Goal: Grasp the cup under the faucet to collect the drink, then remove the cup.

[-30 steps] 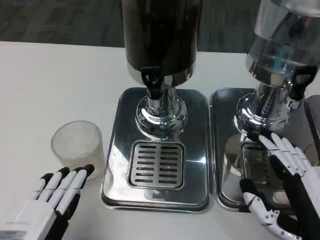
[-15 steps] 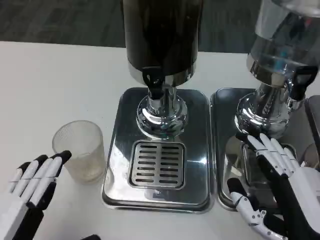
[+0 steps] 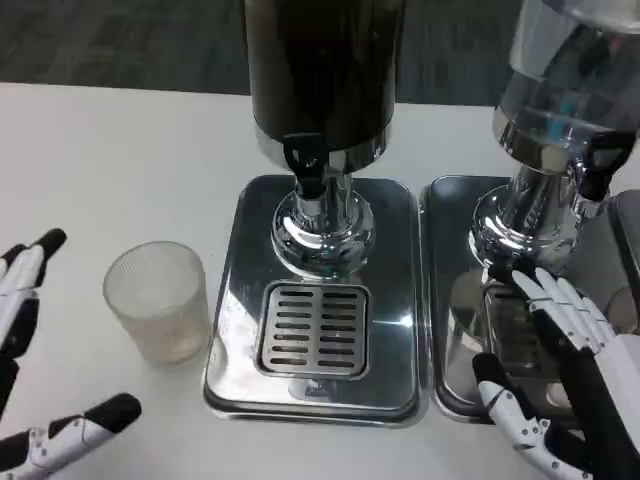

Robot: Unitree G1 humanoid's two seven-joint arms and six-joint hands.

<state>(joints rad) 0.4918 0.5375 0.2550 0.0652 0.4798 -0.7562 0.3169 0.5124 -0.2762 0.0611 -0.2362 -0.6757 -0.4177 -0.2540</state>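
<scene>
Clear ribbed plastic, that is what the cup (image 3: 156, 302) is made of, and it looks light and empty, standing upright on the white table (image 3: 110, 160) just left of the steel drip tray (image 3: 316, 300), not under the black faucet (image 3: 306, 165) of the dark dispenser (image 3: 322, 70) at all. My left hand (image 3: 25, 350) is spread wide with nothing in it, fingers up by the picture's left edge and thumb low near the bottom, the cup standing to the right of the hand but touched by neither. Right hand (image 3: 570, 385) is also empty and fingers apart, hovering over the second tray (image 3: 450, 300) beneath the clear dispenser (image 3: 570, 90). Main risk as I see it: a thin cup like this tips or skates if a finger clips the rim before the thumb closes in, and it could topple toward the tray edge. Squeeze too hard and the wall probably buckles (soft plastic, my guess). Second risk: the tray's raised lip sits between cup and grate (image 3: 313, 328), so dragging instead of lifting would likely catch the base and knock it over. Third: stopping short of the spout line would send the drink onto the grate or down the cup's outside. The right hand sits close to the other tap (image 3: 600, 160); a stray move there could bump that handle.
</scene>
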